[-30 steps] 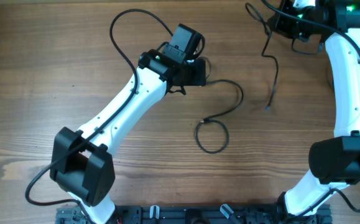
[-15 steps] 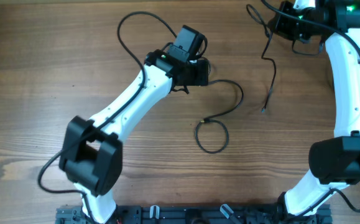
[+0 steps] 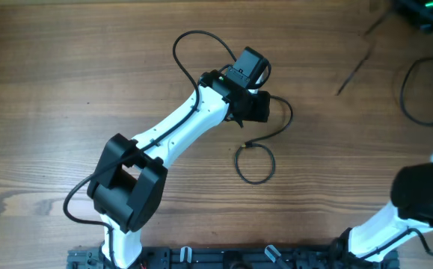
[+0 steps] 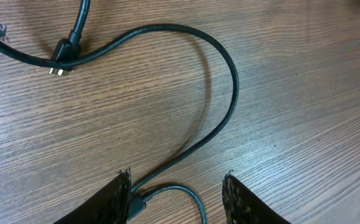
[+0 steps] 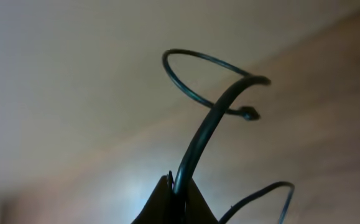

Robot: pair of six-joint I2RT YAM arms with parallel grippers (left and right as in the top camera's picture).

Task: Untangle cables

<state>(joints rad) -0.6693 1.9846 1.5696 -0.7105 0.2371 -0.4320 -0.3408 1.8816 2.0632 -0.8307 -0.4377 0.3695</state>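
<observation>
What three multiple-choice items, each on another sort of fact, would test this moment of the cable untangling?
1. Where does the loop lie?
A. mid-table, close to the left gripper
B. at the table's far left edge
C. under the right arm's base

2. What colour is the loop?
A. white
B. red
C. black

3. How do the right jaws stand?
A. wide open, empty
B. shut on the held cable
C. shut on nothing

Answers:
1 A: overhead, the loop sits in the middle of the table, right by the left gripper.
2 C: it shows black against the brown wood.
3 B: in the wrist view, the right gripper pinches the held cable, which rises from its tips.
</observation>
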